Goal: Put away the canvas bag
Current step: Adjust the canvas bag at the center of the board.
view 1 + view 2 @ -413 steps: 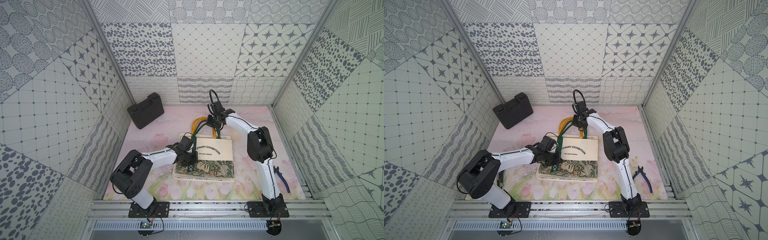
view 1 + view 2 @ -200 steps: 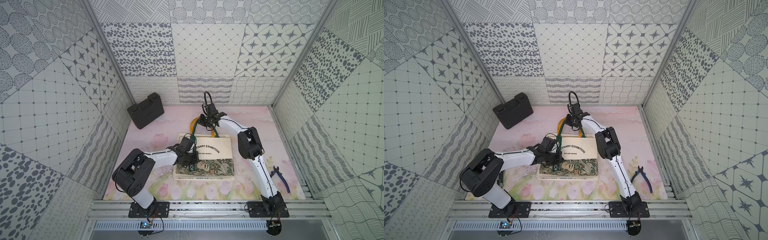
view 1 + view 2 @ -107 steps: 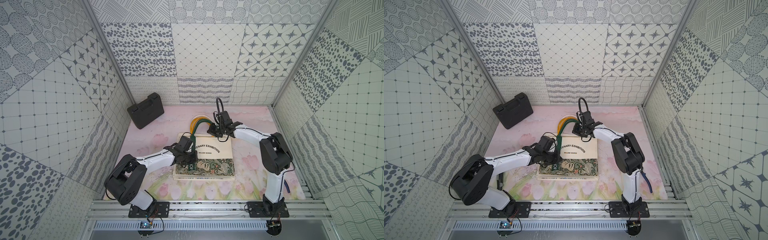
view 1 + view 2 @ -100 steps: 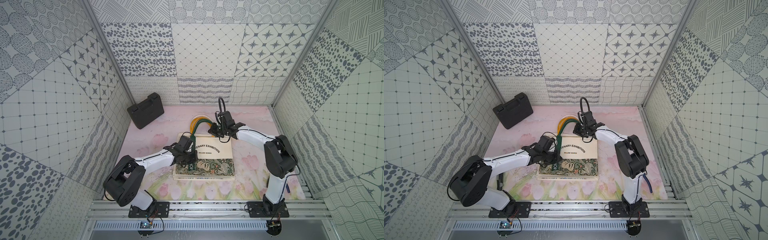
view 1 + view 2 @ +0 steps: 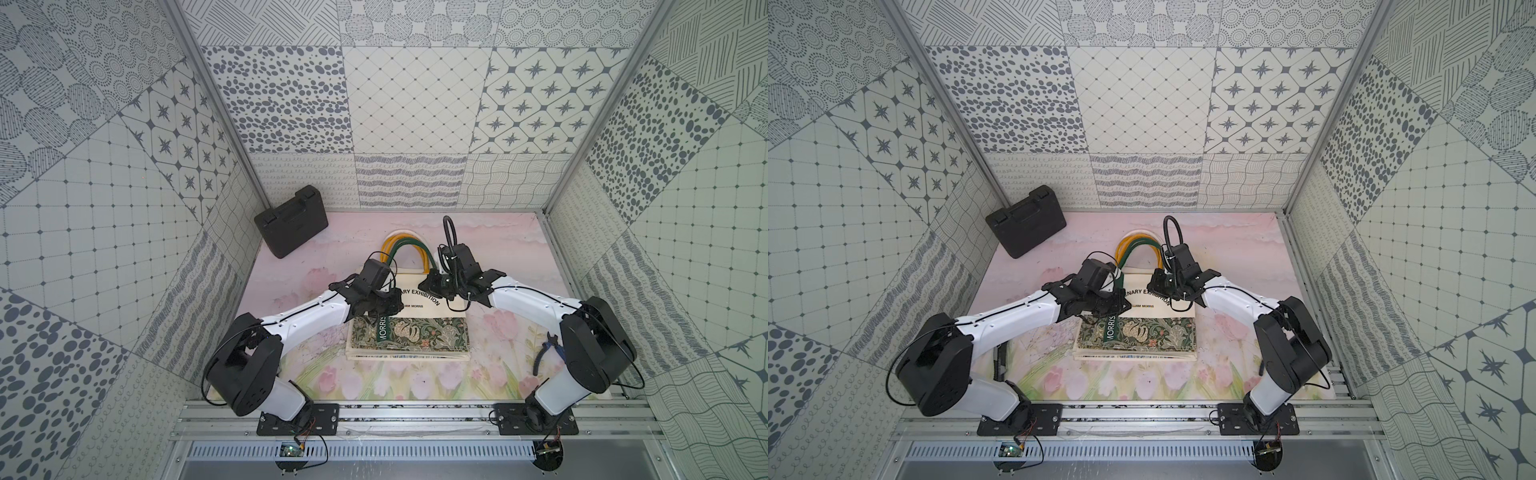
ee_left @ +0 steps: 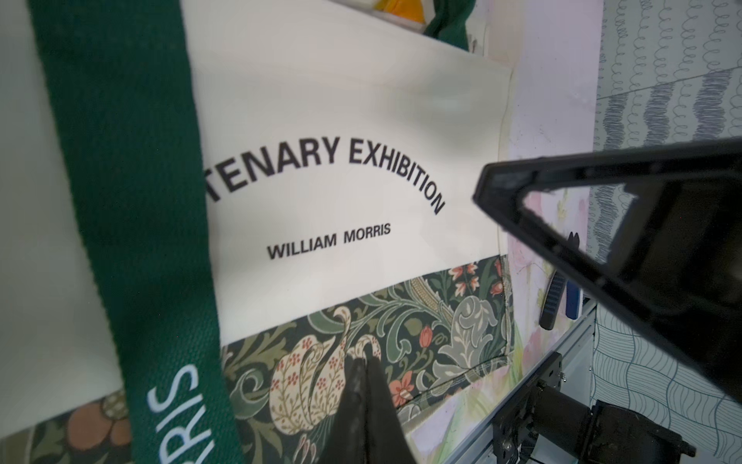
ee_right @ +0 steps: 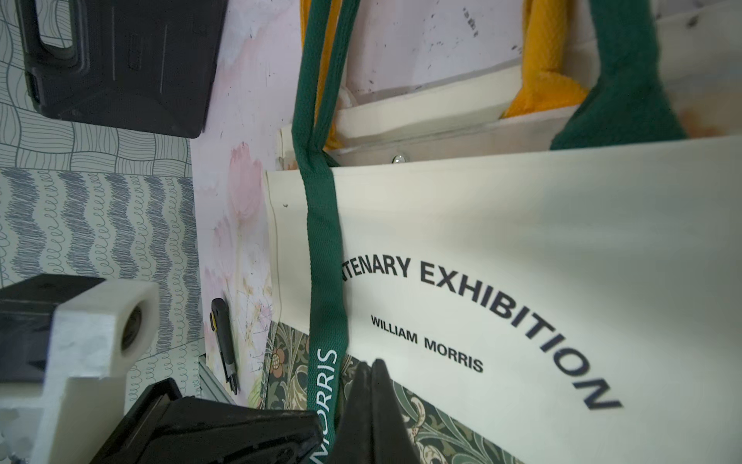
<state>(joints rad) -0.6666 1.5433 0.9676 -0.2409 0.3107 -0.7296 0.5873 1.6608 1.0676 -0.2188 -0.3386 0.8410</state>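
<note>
One table (image 5: 498,249): floral-print, lower centre of both top views.
Canvas bag (image 5: 432,332): flat at table centre, cream above, leaf pattern below, handles (image 5: 409,253) toward frame top.
Black case (image 5: 291,226): upper left corner of table, by wall.
Left end effector (image 6: 363,363): closed, empty, over bag's left edge beside green strap (image 6: 132,201).
Right end effector (image 7: 371,367): closed, empty, over bag's upper edge.
Pliers (image 5: 547,351): right of bag, well apart, near table edge.

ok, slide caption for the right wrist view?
Right wrist view: shut right gripper over the cream canvas bag, green strap lying across its print, black case in the background.
</note>
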